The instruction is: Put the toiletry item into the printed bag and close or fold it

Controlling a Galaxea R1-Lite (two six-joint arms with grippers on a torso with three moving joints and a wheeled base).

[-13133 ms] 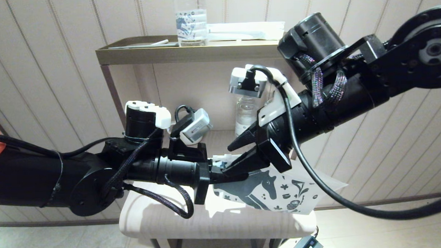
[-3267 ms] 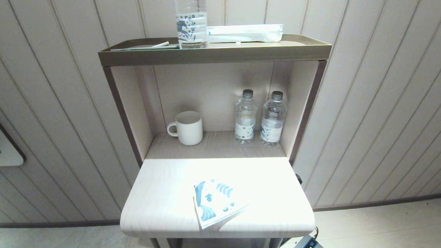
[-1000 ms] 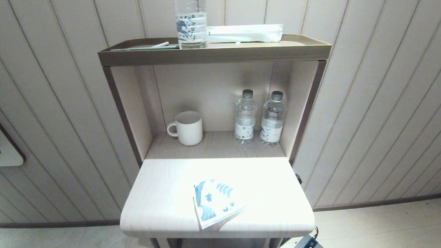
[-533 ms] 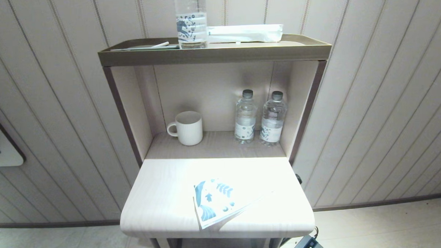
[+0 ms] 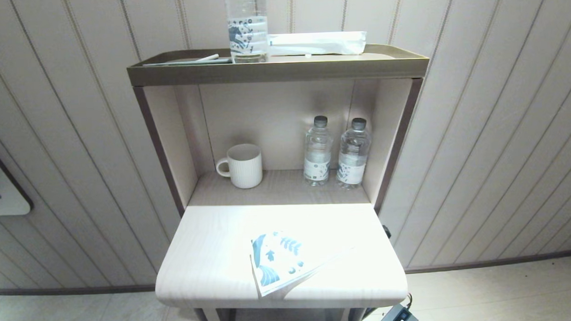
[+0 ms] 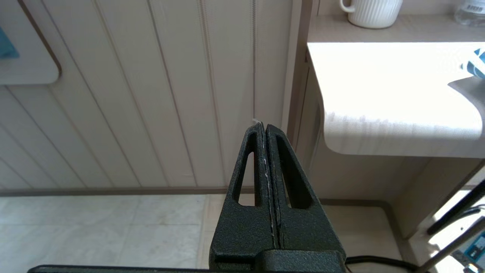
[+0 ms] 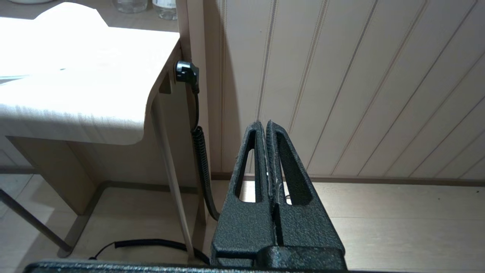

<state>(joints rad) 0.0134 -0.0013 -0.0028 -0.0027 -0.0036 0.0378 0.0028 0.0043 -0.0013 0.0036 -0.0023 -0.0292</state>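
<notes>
The printed bag [image 5: 282, 263] lies folded on the pale table [image 5: 209, 277], near its front edge, with the teal print facing up. A corner of the printed bag [image 6: 475, 66] shows in the left wrist view. What is inside the bag cannot be seen. A slim white stick [image 5: 207, 57] lies on the top shelf, at its left. Neither arm is in the head view. My left gripper [image 6: 264, 125] is shut and empty, low beside the table's left side. My right gripper [image 7: 264, 123] is shut and empty, low beside the table's right side, facing the wall.
A white mug [image 5: 242, 165] and two water bottles [image 5: 317, 152] [image 5: 354, 153] stand in the niche behind the table. On the top shelf [image 5: 277, 70] are a clear horse-print bottle [image 5: 247, 29] and a long white packet [image 5: 317, 43]. A plug and cable [image 7: 185, 72] hang at the table's right edge.
Thirteen seconds ago my left gripper held the bag above the table; now it lies folded on the table and both arms are out of the head view. Nothing has moved in the last second.
</notes>
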